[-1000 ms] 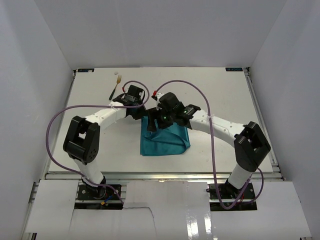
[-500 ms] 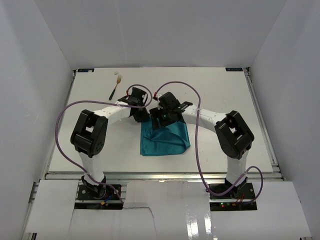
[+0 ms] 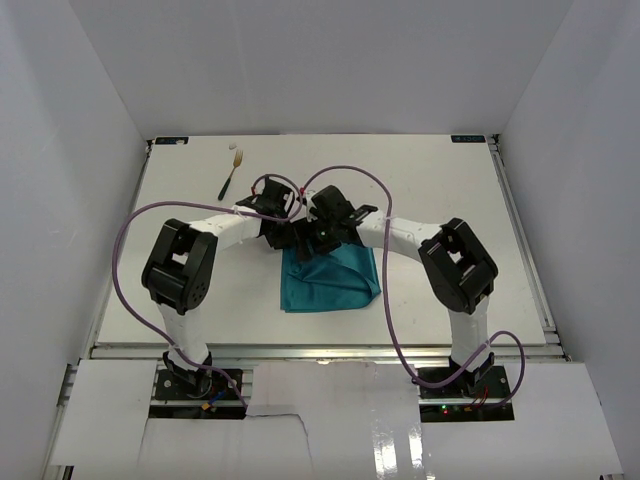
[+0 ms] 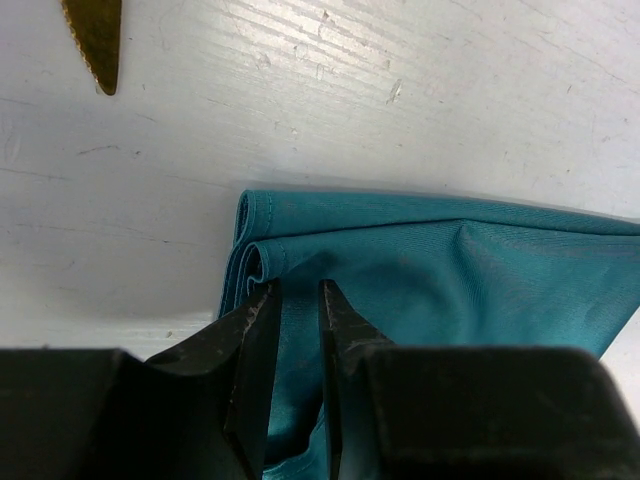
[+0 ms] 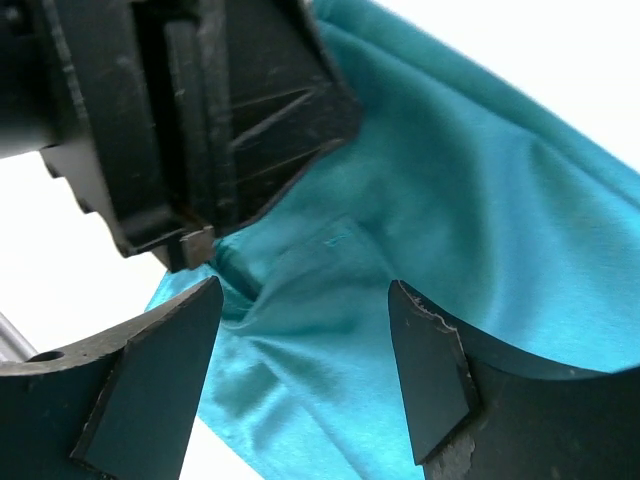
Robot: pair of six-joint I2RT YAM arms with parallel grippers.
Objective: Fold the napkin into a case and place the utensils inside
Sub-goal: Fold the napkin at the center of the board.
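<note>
White worktop [image 3: 450, 190] in a plain white booth, with the napkin [image 3: 335, 285] lying folded around the middle, a bit toward the near edge. Left claw [image 4: 298, 295] is pinched on a layer at the napkin's far edge and the cloth puckers around it, I'd guess to lift a flap and open the pocket. Right claw [image 5: 305, 300] hangs spread wide right over the same cloth, gripping nothing, probably lining up to help. Fork [image 3: 230, 175] lies left of the napkin toward the far edge, not inside yet
</note>
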